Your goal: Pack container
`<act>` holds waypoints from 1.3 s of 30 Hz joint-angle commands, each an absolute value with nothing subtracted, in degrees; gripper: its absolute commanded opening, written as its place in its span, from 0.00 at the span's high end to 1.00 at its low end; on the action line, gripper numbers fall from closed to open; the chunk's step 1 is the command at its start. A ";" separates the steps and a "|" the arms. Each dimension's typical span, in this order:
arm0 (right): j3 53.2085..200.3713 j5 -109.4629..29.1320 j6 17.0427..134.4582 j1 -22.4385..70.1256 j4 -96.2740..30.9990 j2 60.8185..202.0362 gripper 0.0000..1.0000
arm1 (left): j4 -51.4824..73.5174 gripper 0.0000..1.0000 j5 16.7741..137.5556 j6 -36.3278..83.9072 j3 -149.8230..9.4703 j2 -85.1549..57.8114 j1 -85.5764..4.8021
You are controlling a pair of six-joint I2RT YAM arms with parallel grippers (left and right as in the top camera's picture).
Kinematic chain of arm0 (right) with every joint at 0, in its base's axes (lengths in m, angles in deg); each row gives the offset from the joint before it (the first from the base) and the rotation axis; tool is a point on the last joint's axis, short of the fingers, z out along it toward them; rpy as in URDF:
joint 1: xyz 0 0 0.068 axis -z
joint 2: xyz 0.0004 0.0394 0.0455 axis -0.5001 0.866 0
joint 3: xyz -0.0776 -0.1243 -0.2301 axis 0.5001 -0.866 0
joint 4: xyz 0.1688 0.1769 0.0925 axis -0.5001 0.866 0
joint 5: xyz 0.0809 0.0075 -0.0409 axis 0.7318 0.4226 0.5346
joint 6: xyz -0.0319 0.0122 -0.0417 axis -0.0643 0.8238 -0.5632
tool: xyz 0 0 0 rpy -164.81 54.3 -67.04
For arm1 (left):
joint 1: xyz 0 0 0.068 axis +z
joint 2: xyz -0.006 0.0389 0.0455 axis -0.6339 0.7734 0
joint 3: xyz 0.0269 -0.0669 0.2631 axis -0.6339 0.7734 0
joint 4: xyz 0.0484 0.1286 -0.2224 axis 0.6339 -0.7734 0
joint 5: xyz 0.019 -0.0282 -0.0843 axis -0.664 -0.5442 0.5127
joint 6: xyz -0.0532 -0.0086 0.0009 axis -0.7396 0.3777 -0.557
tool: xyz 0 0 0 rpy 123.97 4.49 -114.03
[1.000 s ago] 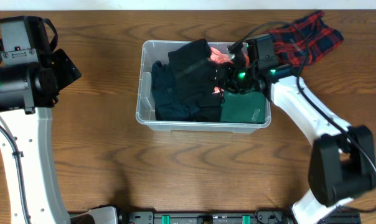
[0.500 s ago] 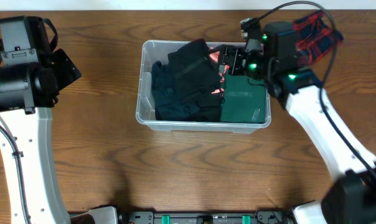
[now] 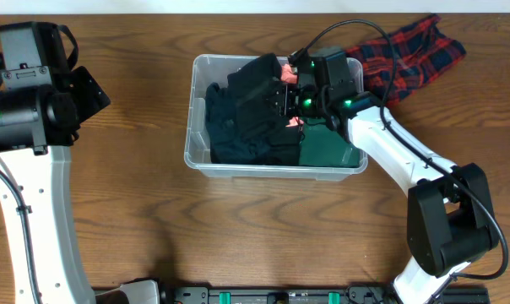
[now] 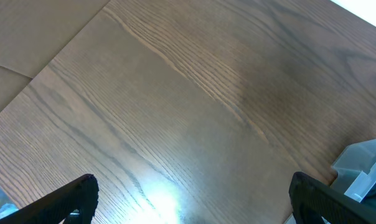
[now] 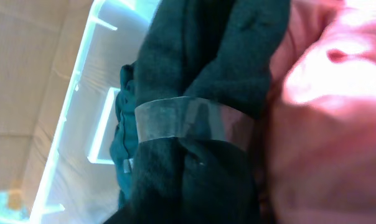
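The container (image 3: 190, 135) is a clear plastic tub at the table's middle. It holds black garments (image 3: 259, 89), a dark blue one (image 3: 225, 127), a folded green one (image 3: 327, 143) and a pink one (image 3: 290, 76). My right gripper (image 3: 290, 100) is low inside the tub, over the black and pink cloth. Its fingers are hidden. The right wrist view shows a black rolled garment (image 5: 200, 68) bound by a clear tape band (image 5: 188, 121), the pink garment (image 5: 331, 124) and the tub wall (image 5: 70, 124). My left gripper (image 4: 194, 202) is open and empty, over bare table left of the tub.
A red and navy plaid cloth (image 3: 411, 51) lies on the table at the back right, outside the tub, beside my right arm. A corner of the tub (image 4: 362, 171) shows at the right edge of the left wrist view.
My right gripper lifted and drew back to the right half a second ago. It has now come down and to the left into the tub again. The left arm has not moved.
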State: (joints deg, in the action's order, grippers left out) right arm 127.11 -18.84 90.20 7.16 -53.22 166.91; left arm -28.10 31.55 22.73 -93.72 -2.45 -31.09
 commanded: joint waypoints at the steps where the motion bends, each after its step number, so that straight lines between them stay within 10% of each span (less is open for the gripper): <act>1: 127.22 -16.57 97.37 6.76 -52.63 166.67 0.87 | -28.27 0.02 30.85 22.45 -93.50 -2.64 -30.78; 15: 127.22 4.56 123.09 6.30 -71.07 166.21 0.91 | -28.29 0.02 30.85 22.45 -93.50 -2.64 -30.78; 19: 127.22 1.85 117.80 5.93 -65.15 166.21 0.85 | -28.29 0.02 30.85 22.45 -93.50 -2.64 -30.78; 24: 127.22 -12.44 103.18 6.39 -48.32 166.21 0.36 | -28.29 0.02 30.85 22.45 -93.50 -2.64 -30.78; 39: 132.59 -24.11 82.77 14.24 -33.61 148.66 0.36 | -28.29 0.02 30.85 22.45 -93.50 -2.64 -30.78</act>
